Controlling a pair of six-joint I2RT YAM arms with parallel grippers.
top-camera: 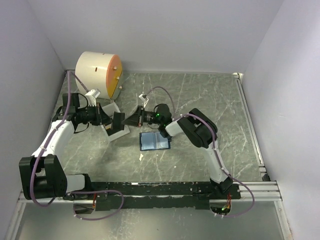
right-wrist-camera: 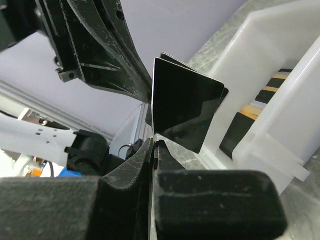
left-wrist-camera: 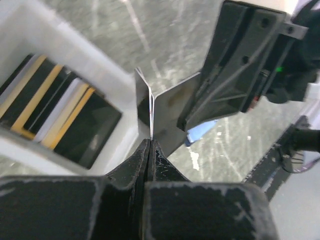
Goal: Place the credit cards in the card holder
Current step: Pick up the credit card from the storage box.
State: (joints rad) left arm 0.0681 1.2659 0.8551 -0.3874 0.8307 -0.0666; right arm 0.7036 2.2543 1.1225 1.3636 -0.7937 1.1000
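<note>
Left gripper: jaws pinched tight on the edge of a dark card, with a second thin card edge pressed against it. Right gripper: jaws clamped on the second dark card, facing the left one. In the top view, the white tray sits under the pinch and holds further cards. The card holder lies open on the table at 5 o'clock, apart.
</note>
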